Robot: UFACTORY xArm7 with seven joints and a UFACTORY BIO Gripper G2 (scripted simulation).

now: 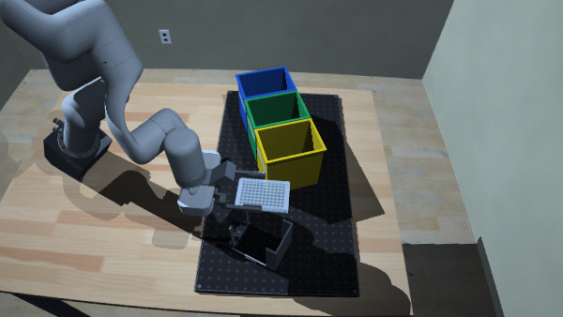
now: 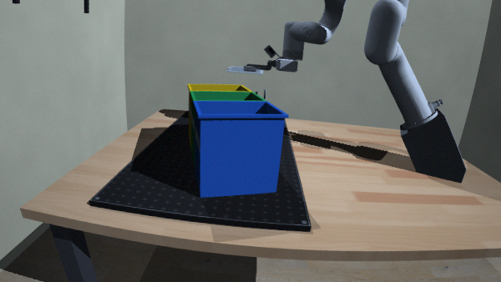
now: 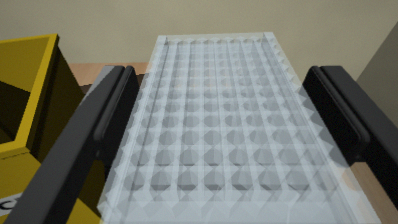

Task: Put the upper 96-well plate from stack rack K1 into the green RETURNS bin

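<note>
My gripper [image 1: 261, 190] [image 3: 224, 100] is shut on the clear 96-well plate [image 1: 277, 196] [image 2: 235, 69] [image 3: 215, 135], its fingers along the two long sides. The plate is roughly level, above bin-rim height in the exterior view. It hangs between rack K1 [image 1: 280, 249] and the yellow bin [image 1: 296, 173] [image 2: 210, 88] [image 3: 17, 175], clear of both. The green bin [image 1: 272, 110] [image 2: 221, 96] stands upright in the middle of the row. The rack's inside is in dark shadow, so the lower plate cannot be made out.
The blue bin [image 1: 260, 84] [image 2: 240, 154] stands upright at the far end of the row, the yellow one at the end nearest the rack. The bins stand close together on the black perforated board [image 1: 225, 277] [image 2: 146, 192]. The yellow bin's rim is left of my fingers in the wrist view.
</note>
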